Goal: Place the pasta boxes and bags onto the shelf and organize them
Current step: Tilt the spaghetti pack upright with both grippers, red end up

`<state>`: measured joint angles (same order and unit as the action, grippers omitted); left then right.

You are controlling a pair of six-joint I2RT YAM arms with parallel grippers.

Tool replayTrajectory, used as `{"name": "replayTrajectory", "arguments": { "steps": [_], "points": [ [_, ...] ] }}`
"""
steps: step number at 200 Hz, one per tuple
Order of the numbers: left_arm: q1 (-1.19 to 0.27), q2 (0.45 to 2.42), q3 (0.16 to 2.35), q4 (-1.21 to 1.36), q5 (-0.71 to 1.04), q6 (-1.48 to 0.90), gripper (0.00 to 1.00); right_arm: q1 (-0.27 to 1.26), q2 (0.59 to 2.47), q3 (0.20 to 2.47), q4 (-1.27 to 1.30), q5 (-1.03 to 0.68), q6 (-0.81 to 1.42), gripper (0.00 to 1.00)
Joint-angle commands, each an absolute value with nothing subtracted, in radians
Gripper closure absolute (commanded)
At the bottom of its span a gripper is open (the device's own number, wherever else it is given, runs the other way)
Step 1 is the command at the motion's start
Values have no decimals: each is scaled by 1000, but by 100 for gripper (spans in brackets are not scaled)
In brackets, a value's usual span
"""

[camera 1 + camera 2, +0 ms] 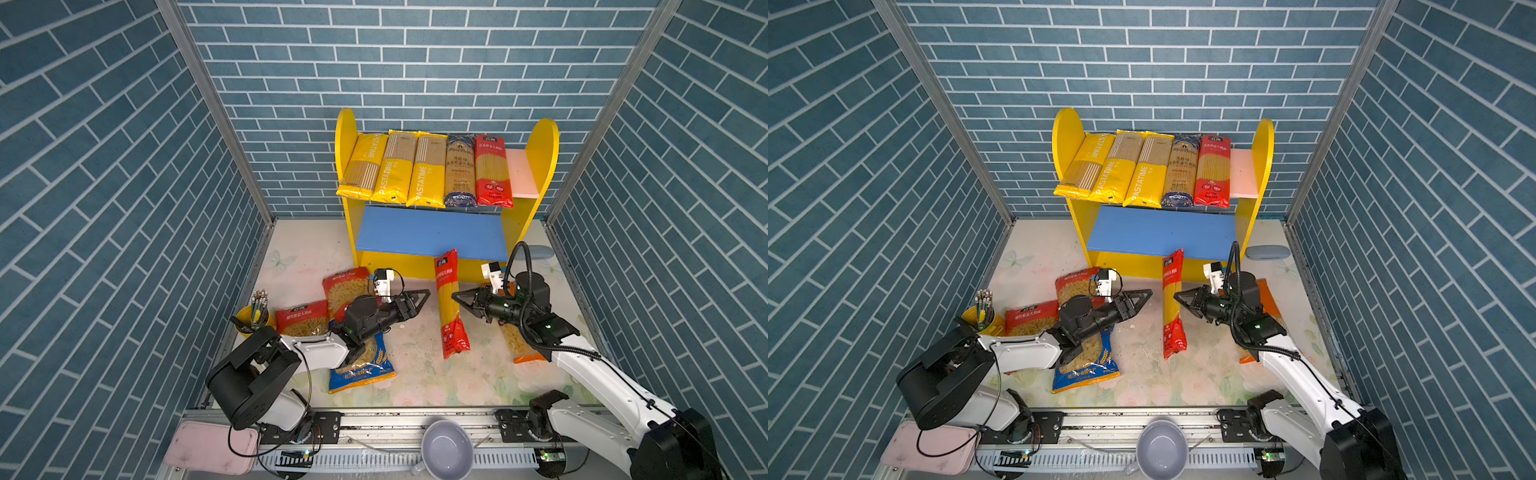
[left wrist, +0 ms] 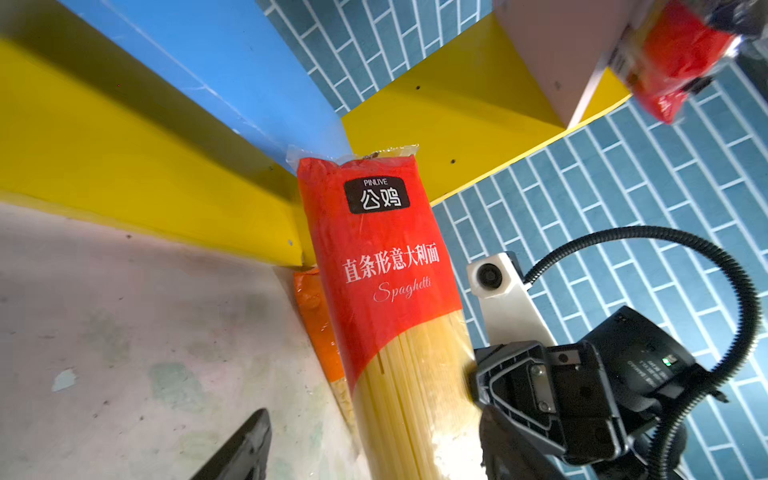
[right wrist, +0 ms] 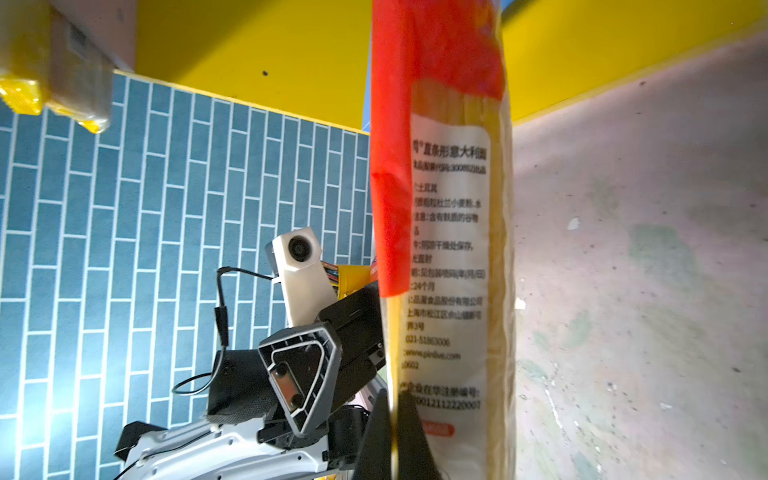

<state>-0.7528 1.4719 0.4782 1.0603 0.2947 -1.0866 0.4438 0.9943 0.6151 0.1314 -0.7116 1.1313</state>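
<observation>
Left claw (image 1: 422,300): spread, just beside the red spaghetti pack (image 1: 449,307).
Right claw (image 1: 456,296): pressed together at the pack's other edge; pinching film or not, cannot tell.
Pack: tilted, top at the shelf (image 1: 432,232), blue board.
Risk: loosely held, it may topple onto the surface (image 1: 415,345).

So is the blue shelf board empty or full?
Empty, as far as shows: the blue lower board is bare. Five long packs lie on the pink upper board. The back, under that board, is hidden.
</observation>
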Motion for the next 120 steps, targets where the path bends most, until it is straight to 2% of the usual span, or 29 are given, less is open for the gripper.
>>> {"name": "replayTrajectory", "arguments": {
  "steps": [1, 45, 120],
  "points": [
    [-747, 1457, 494, 1162, 317, -1151, 18, 476, 954, 720, 370, -778, 1201, 100],
    [-747, 1436, 506, 1123, 332, -1135, 16, 525, 982, 744, 496, -789, 1257, 100],
    [-747, 1445, 581, 1253, 364, -1170, 16, 574, 1001, 727, 587, -797, 1306, 100]
  ]
}}
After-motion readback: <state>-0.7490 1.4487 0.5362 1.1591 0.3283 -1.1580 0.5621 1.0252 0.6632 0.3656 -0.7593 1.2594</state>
